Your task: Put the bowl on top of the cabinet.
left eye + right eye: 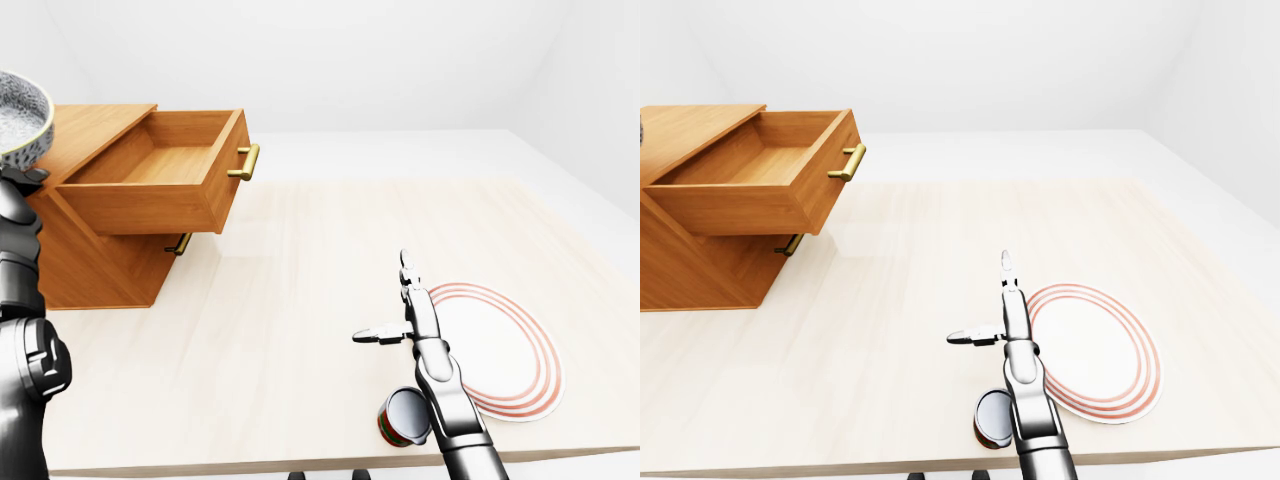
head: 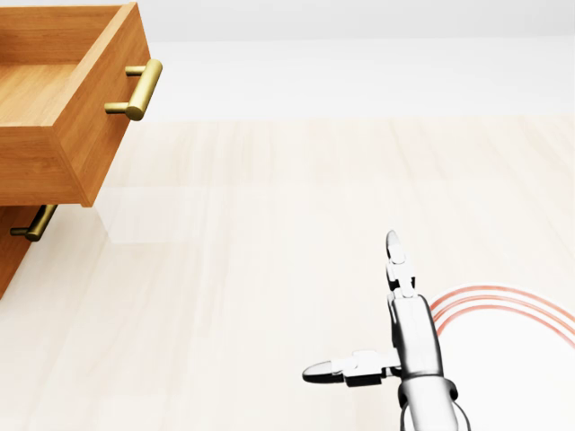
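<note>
A grey speckled bowl [image 1: 18, 120] is up at the far left edge of the left-eye view, level with the left end of the cabinet top [image 1: 95, 125]. My left hand [image 1: 22, 173] holds it from below, and the bowl hides most of the fingers. The wooden cabinet [image 1: 100, 270] stands at the left of the table, its upper drawer [image 1: 160, 190] pulled out and empty. Over the table, just left of the plate, my right hand [image 1: 385, 300] is open with fingers spread, holding nothing.
A white plate with red rings [image 1: 500, 350] lies at the lower right of the light wooden table [image 1: 280, 300]. A red and green can [image 1: 403, 417] stands upright near the table's bottom edge, beside my right forearm. Brass handles stick out from both drawers.
</note>
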